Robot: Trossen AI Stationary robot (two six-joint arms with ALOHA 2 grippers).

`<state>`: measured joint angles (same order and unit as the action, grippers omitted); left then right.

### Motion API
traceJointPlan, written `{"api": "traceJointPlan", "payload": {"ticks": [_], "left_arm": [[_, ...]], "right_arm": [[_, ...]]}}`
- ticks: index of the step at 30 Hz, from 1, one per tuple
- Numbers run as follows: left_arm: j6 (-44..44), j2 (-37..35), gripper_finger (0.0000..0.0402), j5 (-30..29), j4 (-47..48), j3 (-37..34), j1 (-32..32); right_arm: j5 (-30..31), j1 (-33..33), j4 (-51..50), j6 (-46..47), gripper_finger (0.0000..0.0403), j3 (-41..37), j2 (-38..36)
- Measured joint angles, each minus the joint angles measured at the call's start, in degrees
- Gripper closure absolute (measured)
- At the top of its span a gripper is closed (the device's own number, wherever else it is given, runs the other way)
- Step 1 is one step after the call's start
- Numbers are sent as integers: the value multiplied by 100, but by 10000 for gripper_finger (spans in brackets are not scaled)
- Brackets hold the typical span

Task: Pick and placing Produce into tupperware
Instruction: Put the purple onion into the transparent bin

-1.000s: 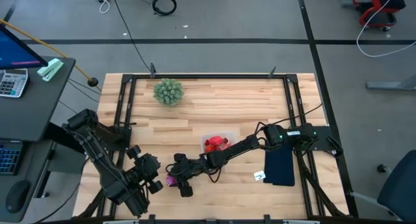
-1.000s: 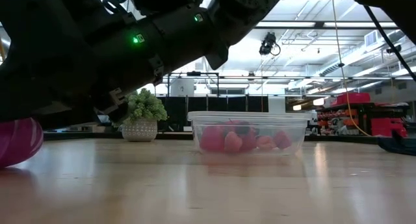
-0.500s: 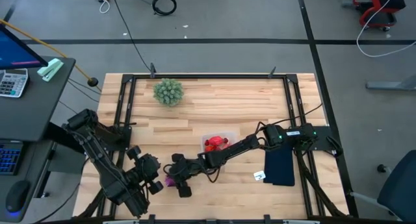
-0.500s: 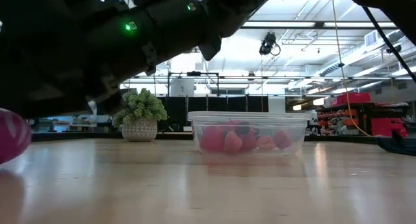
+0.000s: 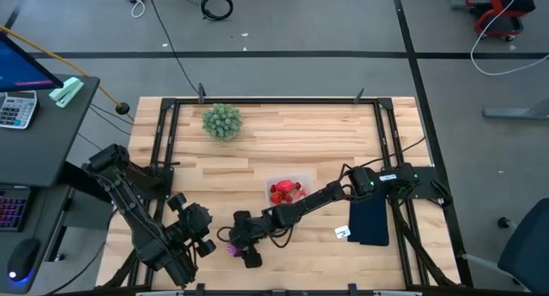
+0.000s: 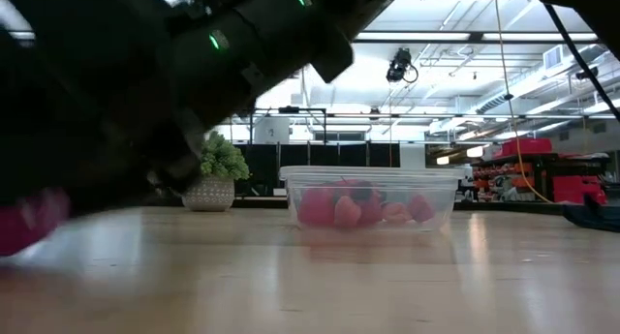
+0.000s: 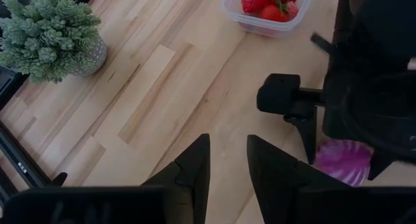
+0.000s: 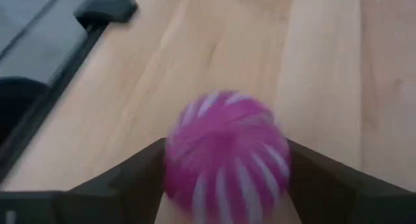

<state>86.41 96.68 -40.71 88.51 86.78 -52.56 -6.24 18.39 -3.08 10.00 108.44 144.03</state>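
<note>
- One tub (image 5: 289, 190) sits near the middle of the tabletop (image 5: 283, 133), open at the top, with several red and pink toy fruits (image 6: 354, 208) piled inside; I cannot give an exact count, as they overlap.
- One piece of produce lies outside the tub: a purple-magenta ball with pale stripes (image 8: 226, 154), on the bare wood on the tub's near-left side, close to the front edge of the tabletop.
- The right jaws (image 5: 233, 244) reach across from the tub's right side, past the tub's front, to that ball. In the right wrist view the two dark fingers (image 8: 123, 182) stand open on either side of the ball, very near it; I cannot tell whether they touch it.
- The left jaws (image 7: 225, 160) hang well above the tabletop to the left of the ball, well apart from the tub. Their two fingers are parted by a narrow gap and hold nothing.
- One green plant (image 5: 222, 121) in a pale pot stands toward the far-left corner, well apart from the tub.
- One dark flat pad (image 5: 369, 219) lies to the right of the tub, near the right edge, with a small white tag (image 5: 342, 233) just beside its near-left corner.
- The wood between the tub and the plant is bare, and so is the far-right part of the tabletop.
- The crowded strip is the front edge left of the tub, where both arms and the ball sit close together.
</note>
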Motion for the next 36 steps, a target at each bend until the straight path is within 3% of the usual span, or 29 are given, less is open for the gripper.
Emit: {"api": "traceJointPlan", "payload": {"ticks": [5,10,26,36], "left_arm": [[2,0,294,0,-12,0,0],[2,0,294,0,-43,0,0],[2,0,294,0,-70,0,-2],[0,0,294,2,-95,-2,-13]], "right_arm": [[-22,-6,3,215,82,-2,11],[39,0,11,192,79,-2,11],[-21,-127,-17,204,183,-2,11],[14,-155,-501,178,182,-4,-673]]}}
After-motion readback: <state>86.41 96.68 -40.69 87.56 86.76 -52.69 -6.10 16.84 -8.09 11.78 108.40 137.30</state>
